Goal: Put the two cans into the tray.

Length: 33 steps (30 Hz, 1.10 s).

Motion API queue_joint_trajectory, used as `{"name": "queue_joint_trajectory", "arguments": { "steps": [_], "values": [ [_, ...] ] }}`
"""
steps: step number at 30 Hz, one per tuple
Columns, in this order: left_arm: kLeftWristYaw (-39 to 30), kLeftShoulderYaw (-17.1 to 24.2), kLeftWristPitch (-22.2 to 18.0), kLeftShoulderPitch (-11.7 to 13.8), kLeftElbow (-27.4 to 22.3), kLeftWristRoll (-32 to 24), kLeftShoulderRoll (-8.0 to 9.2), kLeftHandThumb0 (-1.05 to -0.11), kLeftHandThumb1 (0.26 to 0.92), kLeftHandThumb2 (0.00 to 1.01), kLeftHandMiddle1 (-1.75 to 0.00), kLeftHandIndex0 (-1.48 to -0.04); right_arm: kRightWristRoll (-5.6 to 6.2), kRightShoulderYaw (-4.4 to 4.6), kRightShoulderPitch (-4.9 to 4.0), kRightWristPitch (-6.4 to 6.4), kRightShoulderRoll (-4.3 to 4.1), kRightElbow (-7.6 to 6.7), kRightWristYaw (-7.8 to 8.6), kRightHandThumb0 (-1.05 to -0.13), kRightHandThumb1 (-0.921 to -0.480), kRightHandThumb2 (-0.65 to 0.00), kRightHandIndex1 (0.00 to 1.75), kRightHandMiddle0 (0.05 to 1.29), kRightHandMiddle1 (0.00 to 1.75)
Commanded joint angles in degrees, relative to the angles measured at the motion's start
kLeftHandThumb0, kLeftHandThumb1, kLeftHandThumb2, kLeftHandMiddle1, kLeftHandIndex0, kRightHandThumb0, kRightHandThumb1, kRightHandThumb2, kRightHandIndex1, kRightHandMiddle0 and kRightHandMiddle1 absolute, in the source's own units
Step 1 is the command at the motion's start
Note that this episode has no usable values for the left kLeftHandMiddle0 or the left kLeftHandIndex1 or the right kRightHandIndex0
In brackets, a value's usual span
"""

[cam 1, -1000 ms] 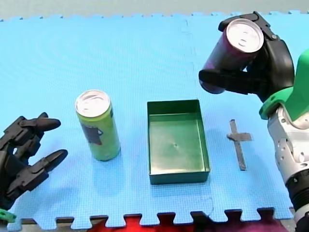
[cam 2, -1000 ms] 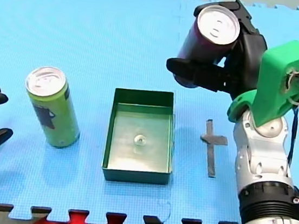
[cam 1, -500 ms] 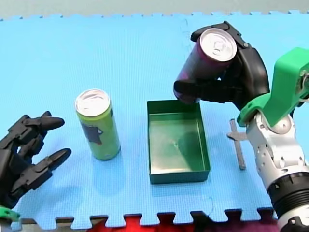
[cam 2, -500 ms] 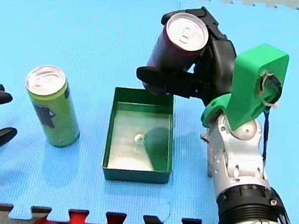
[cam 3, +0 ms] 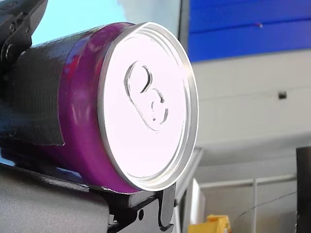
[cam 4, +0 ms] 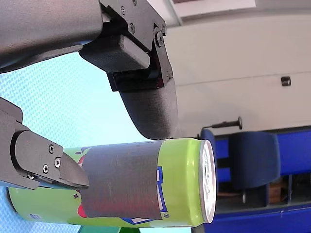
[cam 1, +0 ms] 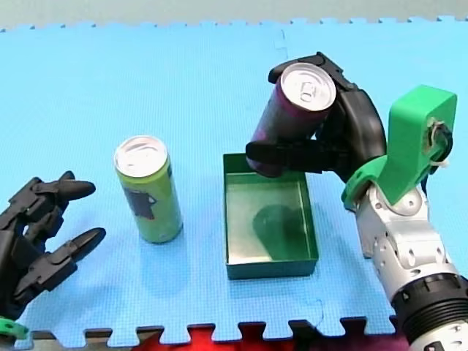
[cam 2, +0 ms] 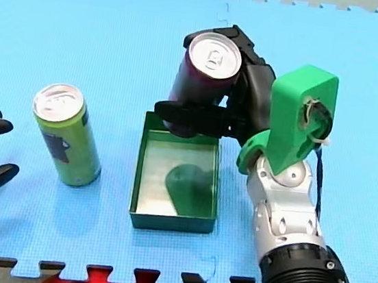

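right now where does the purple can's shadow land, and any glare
First head view: the purple can, held by the right hand, casts a dark shadow on the tray floor; left hand at the mat's near left corner. First wrist view: the can's lid glares nearly white.

Blue foam mat and the room behind it

The jigsaw-edged blue foam mat (cam 1: 146, 73) covers the work surface, with a red patch (cam 1: 219, 340) showing under its toothed near edge. The wrist views catch a pale wall (cam 4: 233, 63), a blue chair (cam 4: 252, 158), a blue panel (cam 3: 248, 29) and a yellow object (cam 3: 209, 224).
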Motion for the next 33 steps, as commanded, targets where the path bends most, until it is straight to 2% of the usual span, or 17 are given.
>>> {"name": "queue_joint_trajectory", "arguments": {
  "steps": [1, 3, 7, 10, 13, 17, 23, 27, 33],
  "values": [
    [0.09, -0.05, 0.16, 0.26, -0.37, -0.03, 0.27, -1.048, 0.881, 0.0, 0.0, -0.49, -0.5, 0.22, -0.65, 0.35, -0.13, 0.95, -0.71, -0.263, -0.81, -0.001, 1.75, 0.54, 1.75],
    [0.1, -0.08, 0.26, 0.39, -0.57, -0.05, 0.28, -1.048, 0.882, 0.0, 0.0, -0.49, -1.36, 0.48, -1.29, 0.83, -0.36, 2.81, -1.41, -0.261, -0.81, -0.001, 1.75, 0.54, 1.75],
    [0.19, -0.15, 0.51, 0.87, -1.26, -0.06, 0.33, -1.048, 0.883, 0.0, 0.0, -0.49, -2.21, 0.44, -2.83, -0.29, -0.26, 7.61, -1.95, -0.26, -0.81, 0.0, 1.75, 0.54, 1.75],
    [0.29, -0.15, 0.47, 1.09, -1.45, -0.01, 0.33, -1.048, 0.886, 0.0, 0.0, -0.49, -2.47, 0.32, -3.62, -1.31, -0.14, 9.72, -2.09, -0.259, -0.809, 0.0, 1.75, 0.54, 1.75],
    [0.37, -0.1, 0.36, 1.25, -1.45, -0.02, 0.36, -1.048, 0.889, 0.0, 0.0, -0.49, -2.86, 0.31, -3.99, -2.7, -0.06, 11.61, -2.08, -0.259, -0.809, 0.0, 1.75, 0.55, 1.75],
    [0.27, -0.01, 0.08, 1.22, -1.03, -0.03, 0.52, -1.048, 0.893, 0.01, 0.0, -0.49, -3.29, 0.24, -4.55, -4.06, -0.13, 13.56, -2.17, -0.263, -0.807, 0.0, 1.75, 0.56, 1.75],
    [-0.2, 0.14, -0.25, 1.23, -0.58, -0.36, 0.66, -1.048, 0.899, 0.01, 0.0, -0.49, -4.01, 0.19, -5.38, -5.23, -0.19, 15.87, -2.84, -0.27, -0.807, 0.0, 1.75, 0.57, 1.75],
    [-0.88, 0.47, -0.64, 1.12, 0.12, -0.78, 0.76, -1.048, 0.9, 0.01, 0.0, -0.5, -4.14, -0.08, -5.72, -6.21, -0.18, 17.54, -2.95, -0.273, -0.808, -0.001, 1.75, 0.58, 1.75],
    [-1.89, 0.91, -1.02, 0.97, 0.68, -1.41, 0.84, -1.048, 0.902, 0.01, 0.0, -0.5, -4.07, -0.72, -6.77, -7.57, -0.22, 20.33, -2.83, -0.278, -0.808, -0.001, 1.75, 0.59, 1.75]
  ]
}}
